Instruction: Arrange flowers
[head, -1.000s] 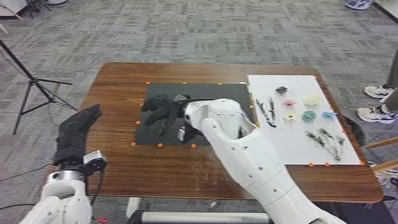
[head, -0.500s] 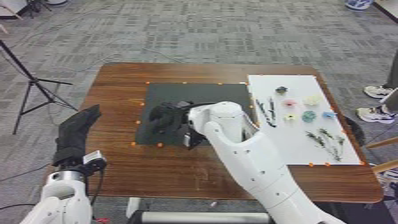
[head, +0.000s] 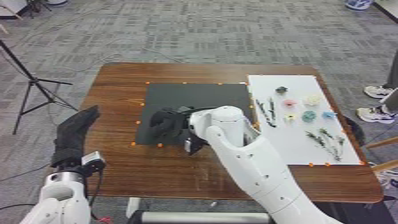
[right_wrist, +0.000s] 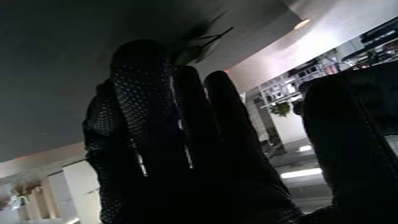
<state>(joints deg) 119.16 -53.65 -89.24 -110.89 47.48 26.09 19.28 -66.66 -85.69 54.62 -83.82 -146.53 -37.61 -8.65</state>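
Note:
In the head view, my right hand is low over the near half of the black mat. Seen from the wrist, the right hand has its fingers straight and the thumb held apart. A thin dark twig with a small leaf shows just past the fingertips; whether they touch it is unclear. My left hand is held above the table's left edge, fingers straight. On the white sheet lie dark stems, a pink flower, a cream flower, blue-green flowers and leafy green sprigs.
Orange markers line the mat and sheet on the brown table. A black tripod stands on the floor to the left. The right forearm crosses the table's near side.
My right hand has moved over the mat toward the table's near edge and now sits lower in the head view. The left hand has stayed in place.

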